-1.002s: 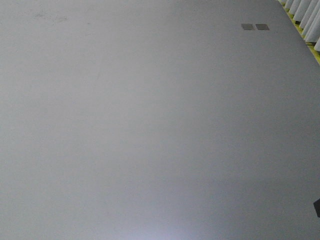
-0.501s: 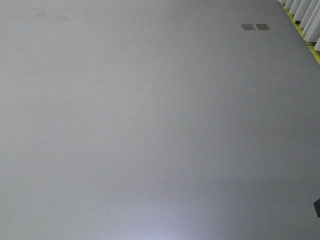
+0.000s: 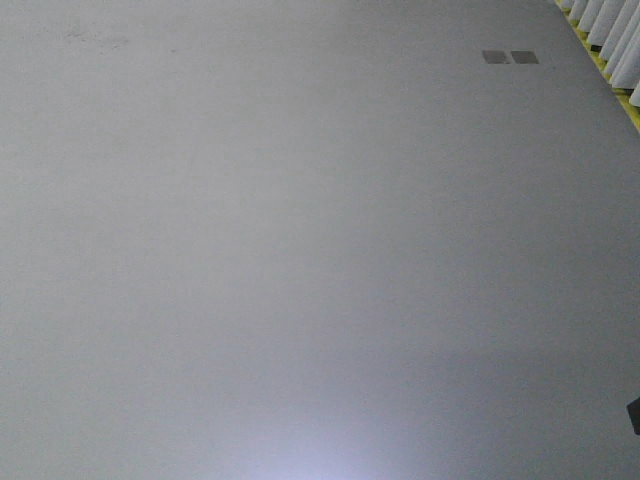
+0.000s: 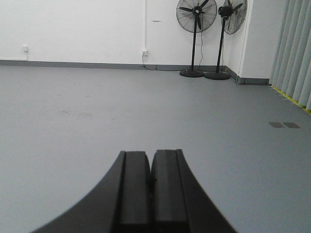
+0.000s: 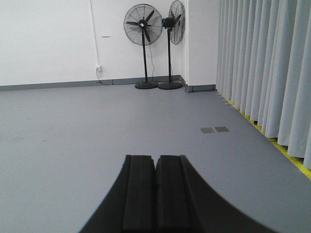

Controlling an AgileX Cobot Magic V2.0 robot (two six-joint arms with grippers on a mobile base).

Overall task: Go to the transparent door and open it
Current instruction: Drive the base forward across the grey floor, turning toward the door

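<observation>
Two pincers, both pressed together w/ nothing between the pads: left pincer (image 4: pixel 151 160) and right pincer (image 5: pixel 156 162) each sit at the bottom of their wrist views, pointing out across the grey floor (image 4: pixel 97 107). Front cam is basically all floor, plus a tiny dark corner (image 3: pixel 634 415) at the right edge, can't tell what it is. Further out, two small dark floor plates (image 5: pixel 214 129) side by side. Right of those, a yellow floor line (image 5: pixel 291 162) runs along the bottom of long pale curtains (image 5: pixel 257 63). At the back, two black pedestal fans (image 5: pixel 142 24) stand next to each other by the white wall (image 4: pixel 73 29), w/ a wall socket (image 4: pixel 144 51) nearby. Transparent door: not in any of the cams, so can't say where it is.
</observation>
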